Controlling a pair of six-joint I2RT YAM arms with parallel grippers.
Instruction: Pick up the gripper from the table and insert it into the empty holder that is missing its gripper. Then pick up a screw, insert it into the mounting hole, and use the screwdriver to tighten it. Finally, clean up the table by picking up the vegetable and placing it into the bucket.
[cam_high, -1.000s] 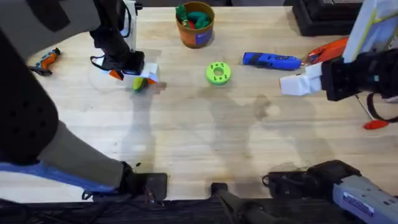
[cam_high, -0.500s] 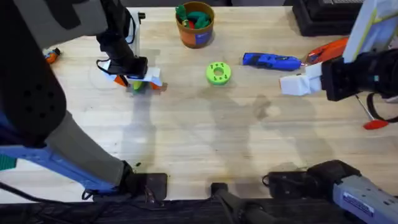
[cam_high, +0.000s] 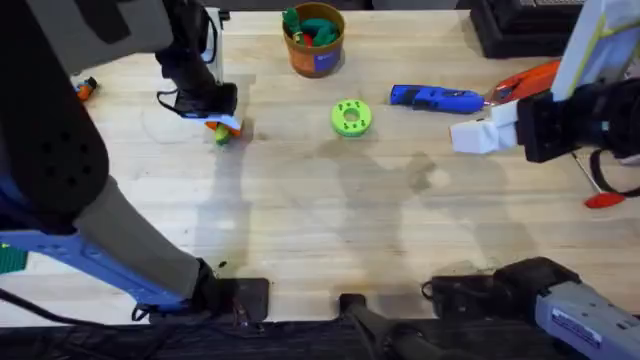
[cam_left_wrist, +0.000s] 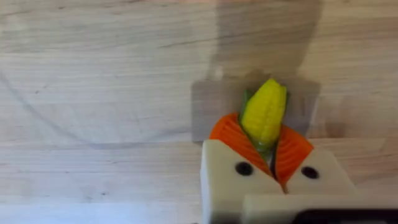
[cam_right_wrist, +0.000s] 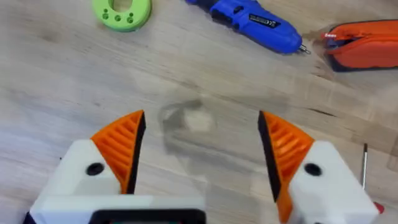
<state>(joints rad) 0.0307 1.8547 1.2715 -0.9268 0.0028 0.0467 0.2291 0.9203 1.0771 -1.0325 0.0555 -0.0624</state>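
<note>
**Vegetable clamped for the bucket**

Vegetable (cam_left_wrist: 264, 112) is pinched at its green base between the orange pads (cam_left_wrist: 231, 134) of the left gripper (cam_left_wrist: 267, 155), so the yellow tip juts clear. It is held far left on the table (cam_high: 320, 230), well apart from the bucket (cam_high: 314, 42). The right gripper (cam_right_wrist: 199, 149) is spread wide and empty, kept aside near the screwdriver (cam_right_wrist: 249, 25).

White finger mounts (cam_right_wrist: 81, 180) with black screws, orange ribbed pads (cam_right_wrist: 124, 146)
</note>
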